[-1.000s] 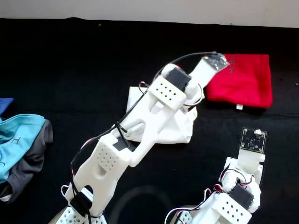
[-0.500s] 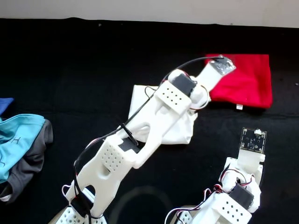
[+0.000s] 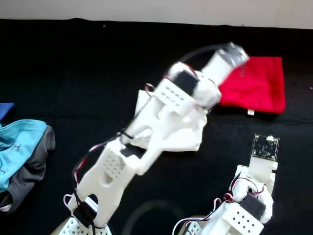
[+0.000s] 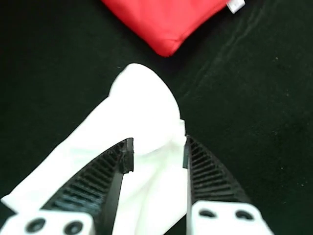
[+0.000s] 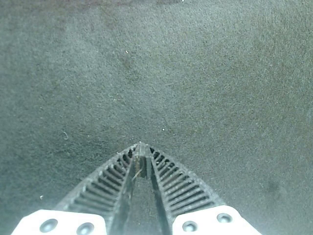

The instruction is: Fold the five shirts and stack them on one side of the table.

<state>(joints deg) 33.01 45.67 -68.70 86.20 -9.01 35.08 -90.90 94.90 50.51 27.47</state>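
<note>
We see a black table (image 3: pixel 73 63) from above, with two white robot arms reaching in from the near edge. The left arm (image 3: pixel 161 117) stretches diagonally across the middle of the table, lying over a white shirt (image 3: pixel 188 134) that is roughly folded and somewhat rumpled. Just beyond its wrist, on the far right of the table, lies a red shirt (image 3: pixel 257 85), folded flat into a neat rectangle, with a small white tag at its near edge.

In the left wrist view, the left gripper (image 4: pixel 157 149) has its two black ribbed jaws partly open over a thick fold of the white shirt (image 4: pixel 142 107), closing but not yet holding it (the cloth shows in the whole gap between them). The rounded end of that fold points toward a corner of the red shirt (image 4: pixel 166 19). The two are near each other but apart, with a strip of black table between them.

The right arm (image 3: pixel 254 196) sits low at the near right corner, well apart from both shirts. The right gripper (image 5: pixel 140 146) has its jaws closed tip to tip, holding nothing, above bare black table (image 5: pixel 195 73).

At the left edge of the table, we see an unfolded heap: a teal shirt (image 3: pixel 19 142) lying on a grey shirt (image 3: pixel 34 169), with a bit of blue cloth (image 3: pixel 4 110) just behind them.
</note>
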